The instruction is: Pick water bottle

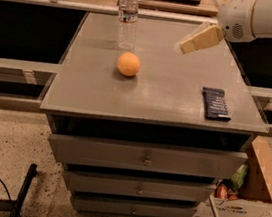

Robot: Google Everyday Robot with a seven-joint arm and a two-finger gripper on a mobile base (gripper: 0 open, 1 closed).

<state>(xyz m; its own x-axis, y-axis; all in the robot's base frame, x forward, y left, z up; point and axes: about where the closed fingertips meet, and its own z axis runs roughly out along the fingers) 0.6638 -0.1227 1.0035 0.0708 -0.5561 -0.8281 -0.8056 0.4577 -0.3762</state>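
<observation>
Grey cabinet top [168, 97], water bottle [127, 21] at back; gripper [186, 46] hovers apart on right, grip unclear. Likely approach step; next, reach across.

No readable text anywhere. Bottle [128, 18] at the back edge of the table [168, 97]: dark label band, print illegible. Blue packet [216, 103] at the table's front right: no legible lettering. Box [245, 212] on the floor right of the table: marks on its white front, unreadable. Gripper [185, 46] hovers over the table's back right.
</observation>
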